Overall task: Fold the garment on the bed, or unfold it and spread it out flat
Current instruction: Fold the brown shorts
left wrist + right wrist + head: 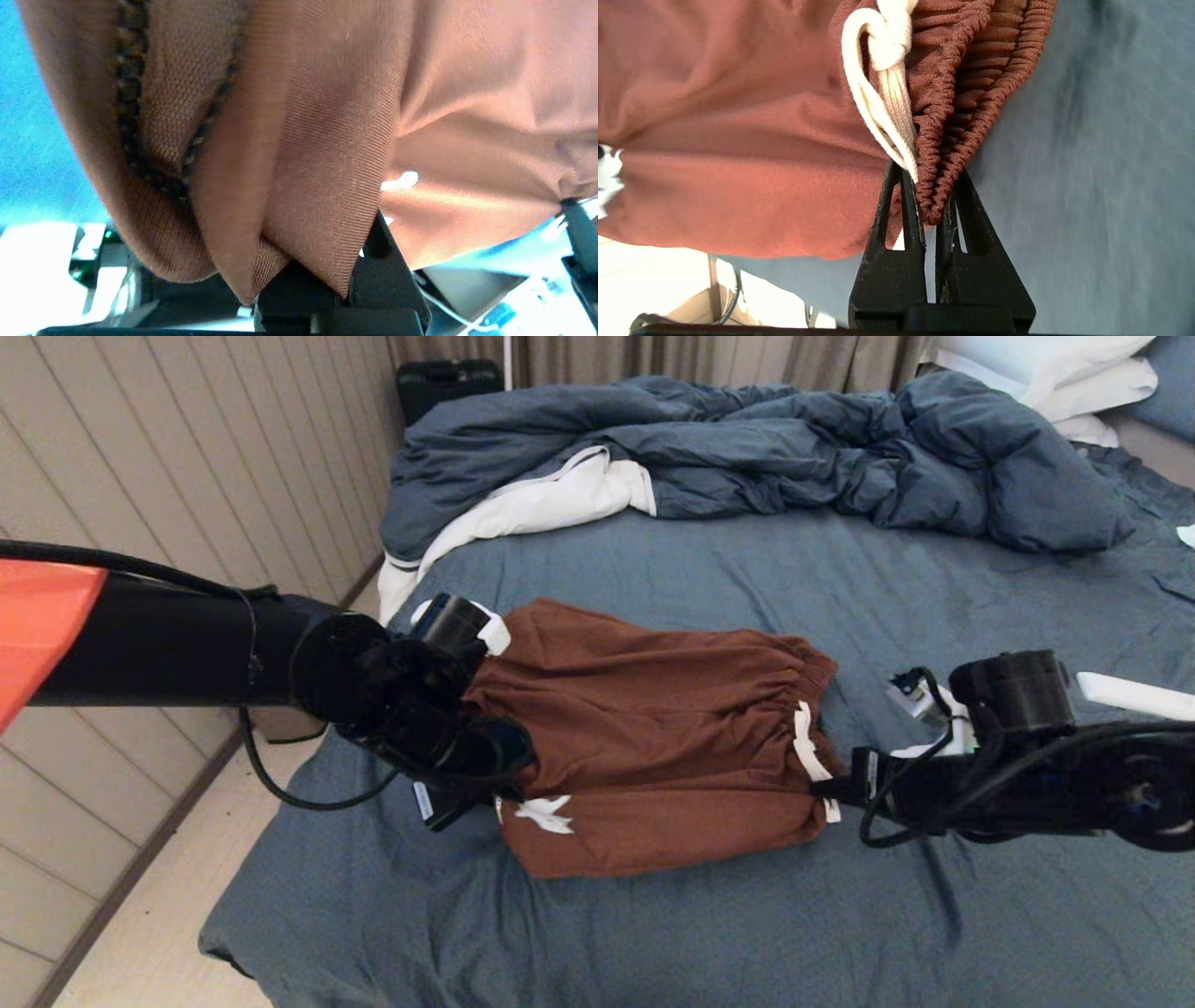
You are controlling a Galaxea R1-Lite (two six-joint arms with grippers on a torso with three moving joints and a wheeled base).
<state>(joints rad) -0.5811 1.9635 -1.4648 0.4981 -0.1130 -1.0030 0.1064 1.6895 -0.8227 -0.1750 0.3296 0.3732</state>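
Observation:
The rust-brown shorts (653, 737) hang stretched between my two grippers just above the slate-blue bed (747, 933). My left gripper (490, 761) is shut on the leg-hem end; in the left wrist view the brown fabric (303, 163) folds down into the closed jaws of this gripper (343, 284). My right gripper (826, 791) is shut on the gathered waistband (966, 88) beside the white drawstring (887, 93), the band pinched at the gripper (931, 205). A white graphic print (546, 814) shows near the lower left corner of the shorts.
A bunched blue duvet (794, 457) with white lining (541, 504) lies across the far side of the bed. White pillows (1055, 373) sit at the back right. A panelled wall (187, 457) and floor (140, 933) run along the bed's left edge.

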